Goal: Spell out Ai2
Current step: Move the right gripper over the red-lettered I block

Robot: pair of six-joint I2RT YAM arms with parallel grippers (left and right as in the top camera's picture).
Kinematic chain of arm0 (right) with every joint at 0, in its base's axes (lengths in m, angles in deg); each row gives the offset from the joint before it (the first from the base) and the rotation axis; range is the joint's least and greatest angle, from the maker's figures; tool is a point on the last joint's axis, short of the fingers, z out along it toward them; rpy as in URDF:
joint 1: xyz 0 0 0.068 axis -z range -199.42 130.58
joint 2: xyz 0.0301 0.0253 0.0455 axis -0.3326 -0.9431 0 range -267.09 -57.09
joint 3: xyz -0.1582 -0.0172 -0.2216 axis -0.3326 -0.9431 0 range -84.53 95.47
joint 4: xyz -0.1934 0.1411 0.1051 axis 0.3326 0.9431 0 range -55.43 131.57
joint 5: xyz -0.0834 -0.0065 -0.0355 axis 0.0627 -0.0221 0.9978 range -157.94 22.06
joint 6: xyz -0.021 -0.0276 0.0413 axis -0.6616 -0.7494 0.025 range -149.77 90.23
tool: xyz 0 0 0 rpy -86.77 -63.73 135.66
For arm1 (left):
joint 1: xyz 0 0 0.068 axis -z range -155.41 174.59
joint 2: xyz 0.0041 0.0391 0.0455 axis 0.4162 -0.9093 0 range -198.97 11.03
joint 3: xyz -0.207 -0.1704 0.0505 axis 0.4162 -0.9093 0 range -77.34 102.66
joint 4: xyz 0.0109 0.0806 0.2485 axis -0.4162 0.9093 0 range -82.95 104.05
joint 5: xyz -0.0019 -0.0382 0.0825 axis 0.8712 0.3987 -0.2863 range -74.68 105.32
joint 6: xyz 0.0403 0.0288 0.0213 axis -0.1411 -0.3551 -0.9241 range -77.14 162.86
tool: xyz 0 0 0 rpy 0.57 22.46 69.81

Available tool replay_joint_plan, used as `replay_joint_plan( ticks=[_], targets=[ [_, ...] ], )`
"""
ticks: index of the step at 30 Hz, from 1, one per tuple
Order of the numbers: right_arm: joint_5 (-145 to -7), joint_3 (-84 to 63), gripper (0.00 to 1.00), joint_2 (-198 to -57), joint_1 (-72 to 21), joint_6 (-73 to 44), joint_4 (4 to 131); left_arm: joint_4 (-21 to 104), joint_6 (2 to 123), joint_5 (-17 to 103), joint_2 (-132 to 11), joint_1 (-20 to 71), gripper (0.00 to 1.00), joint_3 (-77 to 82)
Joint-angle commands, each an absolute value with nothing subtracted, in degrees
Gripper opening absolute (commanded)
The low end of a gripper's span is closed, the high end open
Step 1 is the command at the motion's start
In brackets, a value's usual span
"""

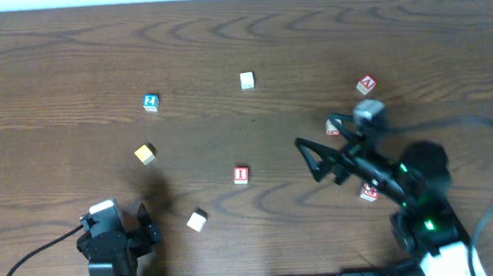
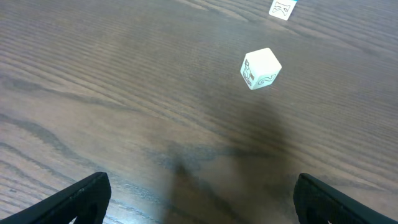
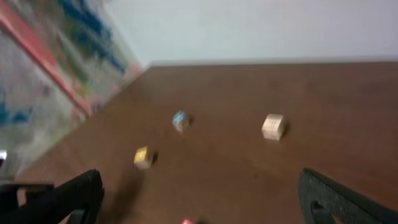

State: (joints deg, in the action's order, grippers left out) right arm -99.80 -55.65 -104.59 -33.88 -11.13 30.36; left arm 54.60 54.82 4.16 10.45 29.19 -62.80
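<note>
l gripper open wide, nothing btwn fingers, low by near edge of table. white block just ahead of it, not touching. r gripper also open, empty, rt of red i block, apart. red a block far rt, beyond r arm. third red block partly under r arm, marking unreadable. blue block & yellow block on left, well apart.

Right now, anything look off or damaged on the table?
Nothing damaged or spilled. The blocks lie scattered and turned at different angles, for example the red A block and the yellow block, and none form a row. One red-marked block sits partly hidden under the right arm.
</note>
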Motion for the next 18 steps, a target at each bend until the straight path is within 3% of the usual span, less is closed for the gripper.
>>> replay_joint_plan(
  ticks=[1, 10, 18],
  targets=[
    [-98.0, -48.6, 0.99, -113.3, -39.8, -14.0, 33.5, 56.5, 54.4, 3.1, 10.8, 29.0, 0.95, -63.1],
    [-83.7, -32.3, 0.99, -133.1, -55.1, -14.7, 44.3, 56.5, 54.4, 3.2, 10.8, 29.0, 0.95, -63.1],
    [-74.2, -22.2, 0.99, -146.0, -64.1, -7.4, 52.0, 56.5, 54.4, 3.1, 10.8, 29.0, 0.95, -63.1]
  ],
)
